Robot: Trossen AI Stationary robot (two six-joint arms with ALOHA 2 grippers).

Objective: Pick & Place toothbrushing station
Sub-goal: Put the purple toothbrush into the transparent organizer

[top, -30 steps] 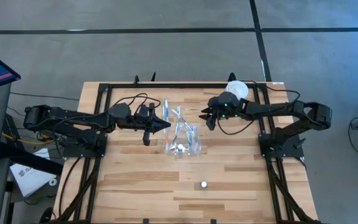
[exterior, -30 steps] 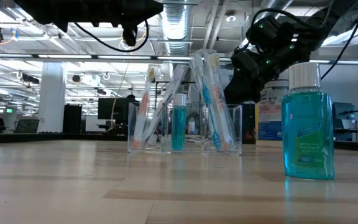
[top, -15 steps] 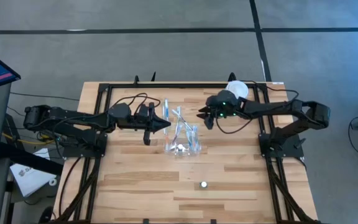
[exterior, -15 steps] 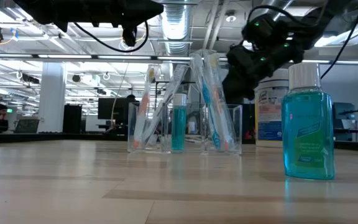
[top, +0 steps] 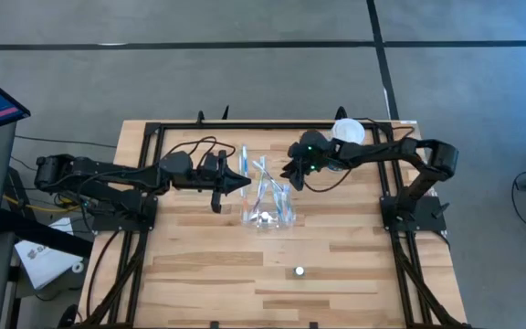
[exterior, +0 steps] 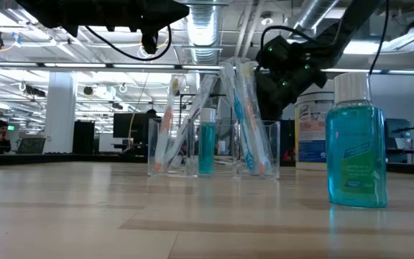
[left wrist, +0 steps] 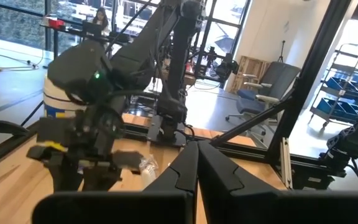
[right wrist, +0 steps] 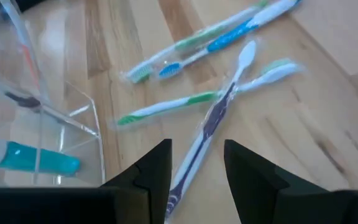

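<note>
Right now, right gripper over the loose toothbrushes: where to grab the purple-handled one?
Mid-handle, from straight above. The purple-handled toothbrush lies flat on the table, its handle running between the fingers of the open right gripper. A green toothbrush crosses near its head, so stay clear of that end.

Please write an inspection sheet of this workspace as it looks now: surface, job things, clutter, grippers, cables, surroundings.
Surface: wooden table, black frame around it.
Job's things: clear holder with upright toothbrushes and a blue tube; loose wrapped toothbrushes lying flat on the wood.
Clutter: mouthwash bottle standing near the front; white tub at the back edge.
Grippers: left gripper shut, beside the holder; right gripper open, over a wrapped toothbrush.
Cables: black cable looping along the left arm.
Surroundings: concrete floor; workshop with shelves; a seated person far off.
</note>
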